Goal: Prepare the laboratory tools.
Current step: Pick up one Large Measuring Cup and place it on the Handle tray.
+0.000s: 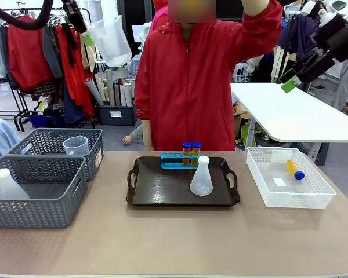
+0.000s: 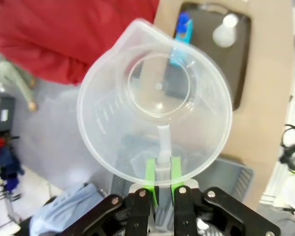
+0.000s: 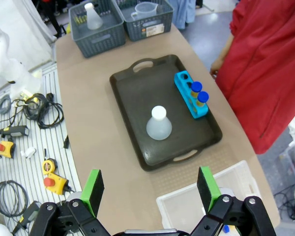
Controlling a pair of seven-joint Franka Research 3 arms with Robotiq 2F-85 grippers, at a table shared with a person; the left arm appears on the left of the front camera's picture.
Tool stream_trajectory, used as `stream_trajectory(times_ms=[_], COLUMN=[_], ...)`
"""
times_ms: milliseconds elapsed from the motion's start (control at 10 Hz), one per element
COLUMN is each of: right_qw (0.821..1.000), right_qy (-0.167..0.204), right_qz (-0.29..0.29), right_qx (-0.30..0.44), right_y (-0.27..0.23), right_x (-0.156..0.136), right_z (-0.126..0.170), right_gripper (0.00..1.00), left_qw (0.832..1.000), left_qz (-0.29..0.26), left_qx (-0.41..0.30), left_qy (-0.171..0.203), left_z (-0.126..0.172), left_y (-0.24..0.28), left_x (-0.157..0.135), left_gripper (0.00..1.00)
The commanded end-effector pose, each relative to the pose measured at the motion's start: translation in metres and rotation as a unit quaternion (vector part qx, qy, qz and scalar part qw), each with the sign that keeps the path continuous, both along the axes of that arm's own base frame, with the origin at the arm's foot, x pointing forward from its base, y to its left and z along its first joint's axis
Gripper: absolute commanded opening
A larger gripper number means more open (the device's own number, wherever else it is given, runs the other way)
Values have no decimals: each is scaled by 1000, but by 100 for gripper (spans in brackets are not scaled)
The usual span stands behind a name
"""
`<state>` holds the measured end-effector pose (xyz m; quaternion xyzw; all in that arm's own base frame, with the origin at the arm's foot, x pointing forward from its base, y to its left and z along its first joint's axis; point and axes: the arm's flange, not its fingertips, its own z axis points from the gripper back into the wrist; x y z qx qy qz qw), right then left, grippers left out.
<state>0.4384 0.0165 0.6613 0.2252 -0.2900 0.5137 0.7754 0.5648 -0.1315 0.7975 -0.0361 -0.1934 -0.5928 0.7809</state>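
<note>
I have the left gripper (image 2: 162, 173) clamped on the thin handle of a clear beaker (image 2: 155, 98), held high at the left of the table (image 1: 162, 249) with its mouth facing the wrist camera. The right gripper (image 3: 150, 184) hangs high at the right with its pads well apart, holding nothing. My worries, biggest thing first: the person (image 1: 203, 87) stands close at the far edge with one arm raised, so a wide swing of either arm could meet a sleeve. The brown tray (image 1: 156, 188) is partly occupied, so a careless descent could knock over the flask (image 1: 201, 176) standing on it or clip the blue rack (image 1: 173, 160). The beaker is pinched only by its handle, so I judge it could swivel or slip if I tilt fast. Counts: one tray. Three baskets, two grey baskets (image 1: 35, 202) at the left and one white basket (image 1: 290, 200) at the right. Two beakers, the held one and a second beaker (image 1: 76, 145) in the far grey one. Two flasks, the second flask (image 1: 8, 185) in the near grey one. One rack. Three blue-capped tubes (image 1: 187, 152) in sight, two upright in the rack and the third tube (image 1: 294, 170) lying in the white basket.
</note>
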Motion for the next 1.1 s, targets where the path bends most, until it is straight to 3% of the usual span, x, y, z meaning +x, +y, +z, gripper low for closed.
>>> stream_trajectory(times_ms=[0,300,700,1000], right_qw=[1000,1000,1000,1000], right_qy=[-4,-4,-4,-4], right_qz=[4,4,4,4], right_qx=[3,3,3,3], right_y=[1,1,1,1], right_x=[0,0,0,0], right_z=[1,1,1,1], right_gripper=[100,100,100,100], left_qw=[999,997,992,992], left_qz=[-41,-74,-116,-115], left_qx=[3,6,21,27], left_qy=[10,13,43,50], left_z=[-6,-16,-44,-50], left_y=[-8,-36,-73,-75], left_x=[-10,-20,-30,-30], left_gripper=[0,0,0,0])
